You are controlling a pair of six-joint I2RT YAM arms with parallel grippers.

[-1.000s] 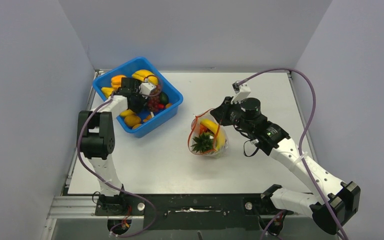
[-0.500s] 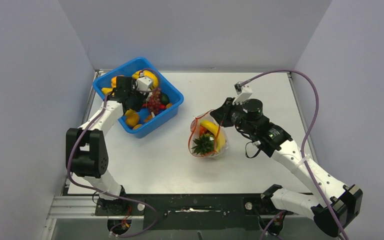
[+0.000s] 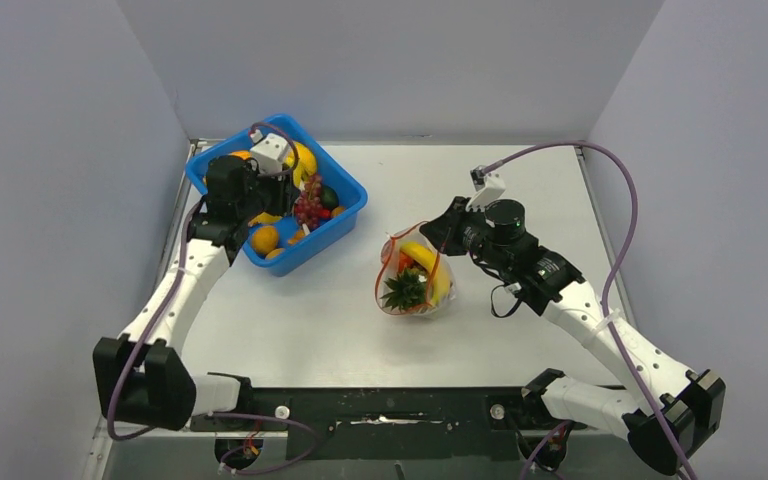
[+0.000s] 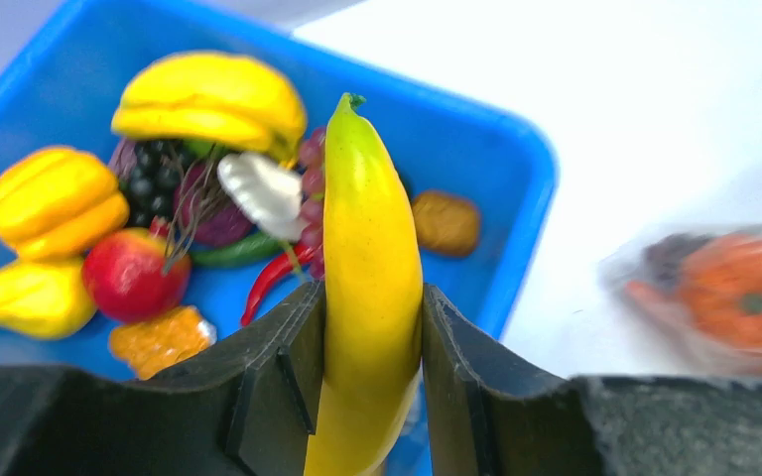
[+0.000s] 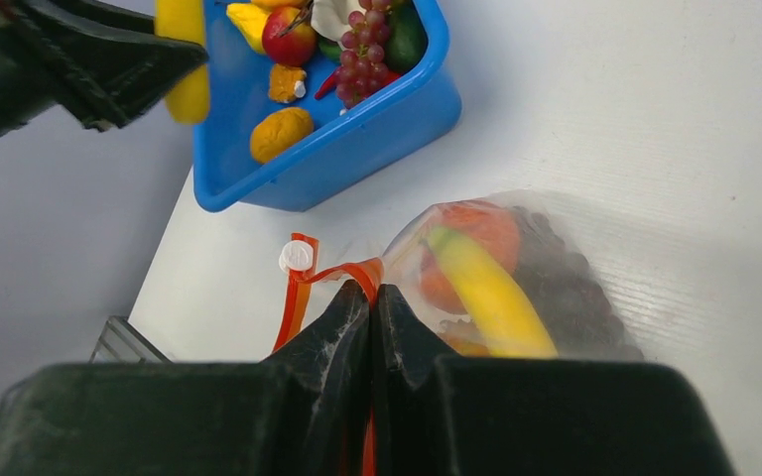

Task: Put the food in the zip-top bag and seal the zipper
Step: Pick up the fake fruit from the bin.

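The bag lies on the table near its middle, well apart from the blue bin. Much of it is hard for us to read. In the left wrist view it is only a blur at the right edge. In the right wrist view its near end is hidden behind the right gripper, and the zipper vanishes between the fingers, so we cannot follow it round the whole mouth. Those fingers are pressed tight together on the zipper at the bag's far right corner, holding the mouth up. Through the plastic we count one banana, one orange-red round piece and one dark bunch of grapes. From above we also see one pineapple. The left gripper is over the bin, its fingers clamped on the sides of a second banana. This one stands upright between them, tip pointing away, its lower end cut off by the frame. We cannot tell whether it touches anything below it. In the bin we count one bunch of bananas, two other yellow pieces, one red round fruit, one red chilli and two orange-brown lumps. The dark pieces behind them are too blurred to number.
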